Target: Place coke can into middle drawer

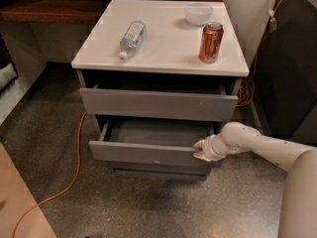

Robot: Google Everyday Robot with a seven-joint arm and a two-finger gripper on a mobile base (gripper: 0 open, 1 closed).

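1 coke can (211, 42) | 1 open middle drawer (148, 152) | jaws at its front

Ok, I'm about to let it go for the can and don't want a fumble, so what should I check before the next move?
1. Middle drawer pulled out, tray showing: ok.
2. Can upright on the cabinet top, near its right edge: ok.
3. Can apart from the bowl and the bottle: ok.
4. Gripper away from the drawer: not ok, it is at the right end of the drawer front.
5. Gripper free to take the can: cannot tell.
6. Room under the top drawer to lower the can in: cannot tell.
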